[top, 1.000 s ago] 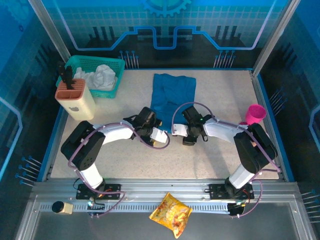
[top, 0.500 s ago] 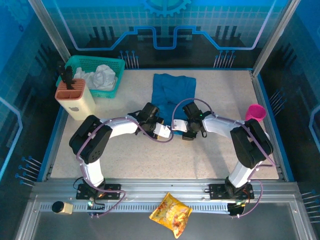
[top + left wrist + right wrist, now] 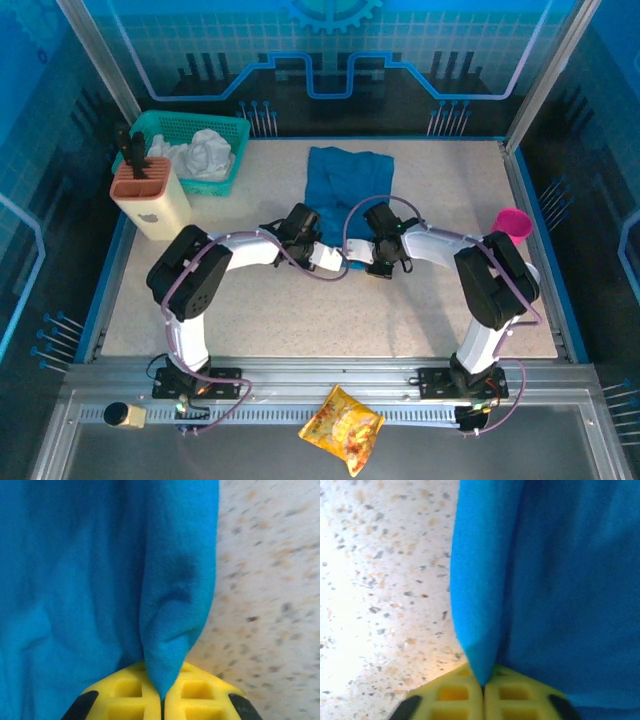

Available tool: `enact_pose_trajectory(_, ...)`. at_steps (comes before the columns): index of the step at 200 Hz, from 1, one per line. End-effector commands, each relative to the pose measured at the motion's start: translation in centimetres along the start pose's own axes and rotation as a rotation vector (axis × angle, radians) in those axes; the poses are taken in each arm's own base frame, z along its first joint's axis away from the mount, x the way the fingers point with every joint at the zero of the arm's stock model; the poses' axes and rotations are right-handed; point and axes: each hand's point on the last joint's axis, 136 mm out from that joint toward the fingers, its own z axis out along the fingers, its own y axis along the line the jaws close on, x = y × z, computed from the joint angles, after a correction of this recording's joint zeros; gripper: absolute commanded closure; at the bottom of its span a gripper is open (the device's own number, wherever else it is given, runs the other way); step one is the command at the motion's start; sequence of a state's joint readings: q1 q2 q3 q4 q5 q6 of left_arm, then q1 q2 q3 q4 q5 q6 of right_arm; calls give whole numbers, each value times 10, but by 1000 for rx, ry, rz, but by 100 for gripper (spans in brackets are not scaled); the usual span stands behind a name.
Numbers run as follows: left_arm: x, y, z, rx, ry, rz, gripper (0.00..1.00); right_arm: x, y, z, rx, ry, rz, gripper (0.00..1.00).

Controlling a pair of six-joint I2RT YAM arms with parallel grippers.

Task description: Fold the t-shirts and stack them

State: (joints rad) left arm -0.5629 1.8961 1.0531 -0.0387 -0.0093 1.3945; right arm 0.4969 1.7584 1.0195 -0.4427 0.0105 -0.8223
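Far left on the speckled surface (image 3: pixel 260 320): a cream holder (image 3: pixel 150 205) with a brown top, dark handles sticking up out of it. Just behind and to its right, a teal basket (image 3: pixel 222 186) with crumpled white cloth (image 3: pixel 205 152) inside.

Mid-surface, toward the far edge: the t-shirt (image 3: pixel 348 185). Plain teal-blue, no print, soft and thin. Lies mostly flat as a folded, roughly oblong strip with a few wrinkles. Runs with its long axis from near to far, far end close to the back edge, near end pointing toward the arm bases. Cannot tell which end holds the collar.

At that near end, the left hand (image 3: pixel 338 262) on the left corner and the right hand (image 3: pixel 368 262) on the right corner, close beside each other.

From the left wrist: left hand (image 3: pixel 161 700) clamped tight on a fold of the t-shirt (image 3: pixel 75 580). Yellow fingertips (image 3: pixel 125 702) pressed together, a pinched ridge of cloth rising from between them, bare surface to its right.

From the right wrist: right hand (image 3: pixel 483 690) likewise closed on the t-shirt (image 3: pixel 570 580), gripping its folded edge, speckled surface to the left of the cloth.

Far right, near the surface's right edge: a pink cup (image 3: pixel 512 227), well apart from the t-shirt.

Down at the front rail, off the surface: a yellow snack bag (image 3: pixel 342 428).
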Motion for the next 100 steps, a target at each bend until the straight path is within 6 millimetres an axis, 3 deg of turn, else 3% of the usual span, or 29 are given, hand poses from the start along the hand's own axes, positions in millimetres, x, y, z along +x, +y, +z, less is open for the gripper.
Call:
enact_pose_trajectory(1,38,23,7,-106,168,-35,100,9,0,4,-9,48,8,100)
enact_pose_trajectory(20,31,31,-12,-142,152,-72,100,7,3,-9,2,21,-10,100)
enact_pose_trajectory(79,0,22,-73,-202,95,-139,100,-3,27,-75,-8,-117,-24,100)
enact_pose_trajectory(100,-8,42,-88,-254,72,-145,100,-10,8,-92,63,-175,29,100)
